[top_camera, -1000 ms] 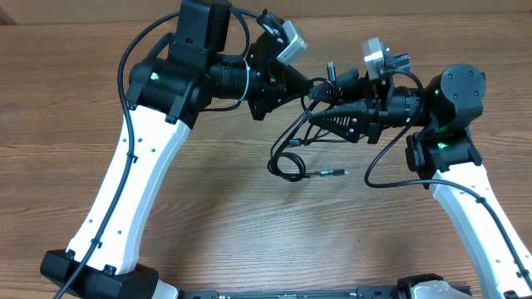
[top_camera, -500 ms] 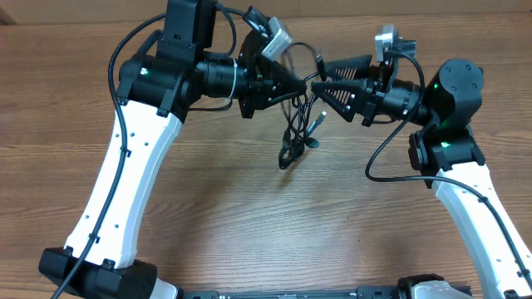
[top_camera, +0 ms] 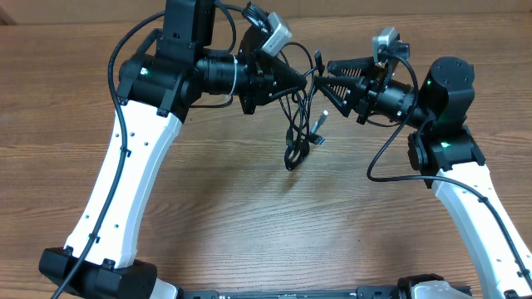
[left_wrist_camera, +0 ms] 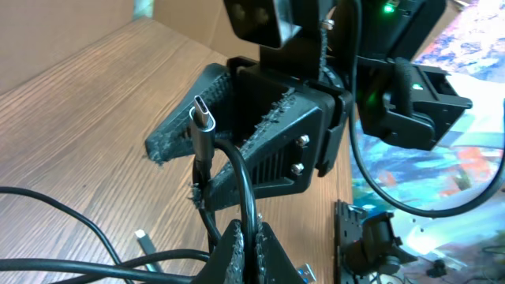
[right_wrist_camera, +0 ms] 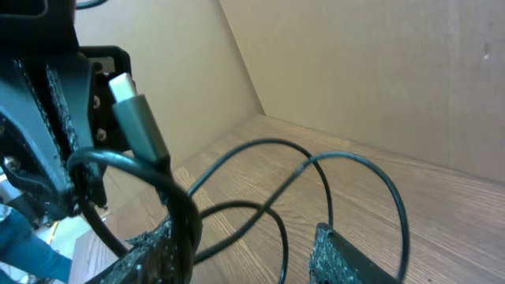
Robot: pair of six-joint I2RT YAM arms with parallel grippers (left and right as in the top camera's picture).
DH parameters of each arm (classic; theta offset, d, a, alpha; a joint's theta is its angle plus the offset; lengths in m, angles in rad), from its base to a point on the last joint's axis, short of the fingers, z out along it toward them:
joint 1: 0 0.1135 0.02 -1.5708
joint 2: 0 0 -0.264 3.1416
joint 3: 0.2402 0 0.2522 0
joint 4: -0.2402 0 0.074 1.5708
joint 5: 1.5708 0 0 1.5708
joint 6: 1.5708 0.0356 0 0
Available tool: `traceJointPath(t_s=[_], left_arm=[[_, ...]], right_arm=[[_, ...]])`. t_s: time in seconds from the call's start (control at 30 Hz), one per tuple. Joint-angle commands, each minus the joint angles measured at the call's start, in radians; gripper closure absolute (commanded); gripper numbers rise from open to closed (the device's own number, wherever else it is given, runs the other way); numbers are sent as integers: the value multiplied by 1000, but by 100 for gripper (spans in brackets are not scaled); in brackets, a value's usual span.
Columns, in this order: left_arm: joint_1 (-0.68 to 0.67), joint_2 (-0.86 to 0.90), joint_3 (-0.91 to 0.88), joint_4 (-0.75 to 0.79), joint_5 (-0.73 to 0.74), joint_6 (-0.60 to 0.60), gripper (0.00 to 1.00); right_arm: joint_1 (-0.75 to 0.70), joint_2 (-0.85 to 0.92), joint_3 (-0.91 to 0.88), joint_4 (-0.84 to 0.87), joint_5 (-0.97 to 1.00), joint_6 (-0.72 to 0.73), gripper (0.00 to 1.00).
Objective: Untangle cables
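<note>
A brown wood-grain table [top_camera: 216, 216] fills the overhead view, with a tan cardboard wall [right_wrist_camera: 379, 71] standing at its far edge. The white-and-black left arm [top_camera: 125, 183] and right arm [top_camera: 478, 212] rise from the near corners and bend inward, so their heads face each other above the far middle of the table. Thicker black wires [top_camera: 389, 158] loop off the right arm, just beside the work.

The black left gripper [top_camera: 304, 80] has its fingers pinched together to a point on the cables [top_camera: 294, 137]. In its own wrist view the cord rises straight out of the closed tips [left_wrist_camera: 241, 237]. The black ribbed right gripper [top_camera: 327, 76] stands close opposite, fingers spread wide with nothing clamped. From the left wrist its bulk blocks most of what lies beyond.

The thin black cords hang from the left gripper in a loose tangle, the lowest loops well above the table. One loop arches across the gap between the right gripper's fingers [right_wrist_camera: 158, 244]. A silvery flat plug [left_wrist_camera: 203, 117] points up just above the left grip. A second small plug [top_camera: 321, 123] dangles lower.
</note>
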Motion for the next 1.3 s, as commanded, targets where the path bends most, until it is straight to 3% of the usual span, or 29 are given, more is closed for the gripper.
traceJointPath(t_s=[0.0, 0.07, 0.13, 0.37, 0.6, 0.87, 1.07, 1.27], left_arm=[[5, 0, -1, 16, -16, -40, 96], [5, 0, -1, 17, -16, -40, 96], [5, 0, -1, 16, -16, -40, 96], [-5, 0, -1, 13, -13, -44, 96], [-15, 0, -1, 17, -16, -43, 96], [-16, 0, -1, 17, -16, -43, 96], [-23, 0, -1, 17, -17, -43, 96], [-24, 0, -1, 18, -65, -44, 96]], right_arm=[[-3, -6, 6, -3, 6, -14, 56], [-3, -6, 6, -2, -17, -14, 67], [-3, -6, 6, -2, -29, -14, 71], [-2, -6, 6, 5, -50, -13, 59], [-2, -6, 6, 8, -80, -13, 62], [-2, -6, 6, 9, -95, -14, 88], [-2, -6, 6, 9, -102, -14, 96], [-3, -6, 6, 9, -164, -18, 96]])
